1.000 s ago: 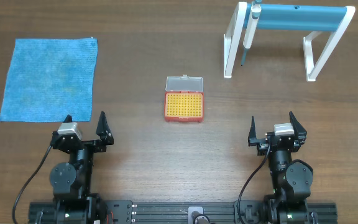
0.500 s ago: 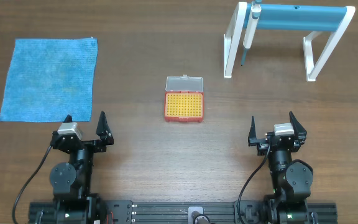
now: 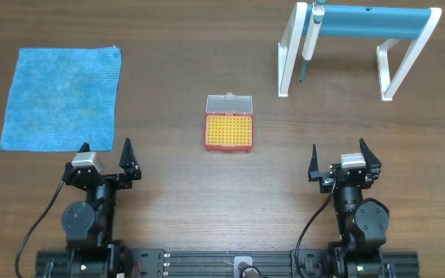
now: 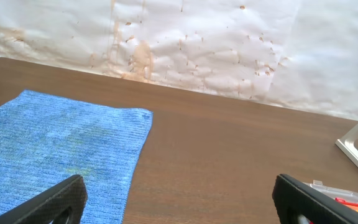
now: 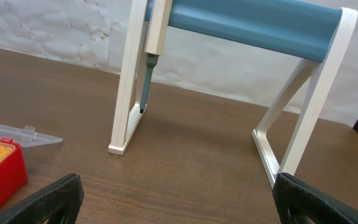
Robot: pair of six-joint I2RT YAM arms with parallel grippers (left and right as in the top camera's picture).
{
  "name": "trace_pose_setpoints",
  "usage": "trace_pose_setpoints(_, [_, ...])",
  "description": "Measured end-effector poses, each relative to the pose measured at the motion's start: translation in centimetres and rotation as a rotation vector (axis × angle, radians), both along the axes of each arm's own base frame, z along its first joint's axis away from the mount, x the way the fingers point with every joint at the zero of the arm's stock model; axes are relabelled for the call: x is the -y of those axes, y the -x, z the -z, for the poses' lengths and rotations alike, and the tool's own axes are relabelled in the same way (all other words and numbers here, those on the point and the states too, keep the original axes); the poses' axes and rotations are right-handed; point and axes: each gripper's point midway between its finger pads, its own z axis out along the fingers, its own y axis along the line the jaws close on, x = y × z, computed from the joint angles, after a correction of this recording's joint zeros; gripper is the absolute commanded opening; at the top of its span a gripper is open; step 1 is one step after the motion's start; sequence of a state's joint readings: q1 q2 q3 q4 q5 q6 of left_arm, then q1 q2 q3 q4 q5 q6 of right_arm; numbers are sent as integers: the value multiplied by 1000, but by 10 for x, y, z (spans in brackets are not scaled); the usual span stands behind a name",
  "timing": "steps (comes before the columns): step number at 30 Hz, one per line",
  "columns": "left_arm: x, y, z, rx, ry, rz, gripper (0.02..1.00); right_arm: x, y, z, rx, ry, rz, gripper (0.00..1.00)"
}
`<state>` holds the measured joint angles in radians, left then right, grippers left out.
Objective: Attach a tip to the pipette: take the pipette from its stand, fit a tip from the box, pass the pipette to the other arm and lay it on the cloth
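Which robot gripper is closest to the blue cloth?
The left gripper: it sits right beside the cloth, while the right gripper is far away, facing the stand.

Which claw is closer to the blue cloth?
Left. The left gripper sits by the cloth's near edge; the right gripper is far off, past the tip box.

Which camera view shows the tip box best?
The top view: the whole tip box is seen from above, lid open, yellow tips exposed. The right wrist view catches one red corner with the lid; the left wrist view, an edge.
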<state>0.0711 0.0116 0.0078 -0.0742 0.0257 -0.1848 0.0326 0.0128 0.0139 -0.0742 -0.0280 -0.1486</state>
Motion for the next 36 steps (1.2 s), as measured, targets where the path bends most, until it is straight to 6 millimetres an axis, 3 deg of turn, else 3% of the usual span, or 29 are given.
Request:
trace_pose_setpoints(14, [0, 0, 0, 0, 0, 0, 965, -8, -4, 7, -55, -50, -42, 985])
trace_pose_setpoints(16, [0, 0, 0, 0, 0, 0, 963, -11, -12, -2, -66, -101, -52, 987])
trace_pose_setpoints(22, [0, 0, 0, 0, 0, 0, 965, -15, -58, -61, 72, -255, -73, 993])
trace_pose_setpoints(25, [0, 0, 0, 0, 0, 0, 965, -16, -82, -61, 82, -282, -76, 993])
trace_pose_setpoints(30, [0, 0, 0, 0, 0, 0, 963, -18, -126, -39, 16, -302, -66, 989])
trace_pose_setpoints(36, [0, 0, 0, 0, 0, 0, 963, -19, -174, -47, 17, -309, -66, 987])
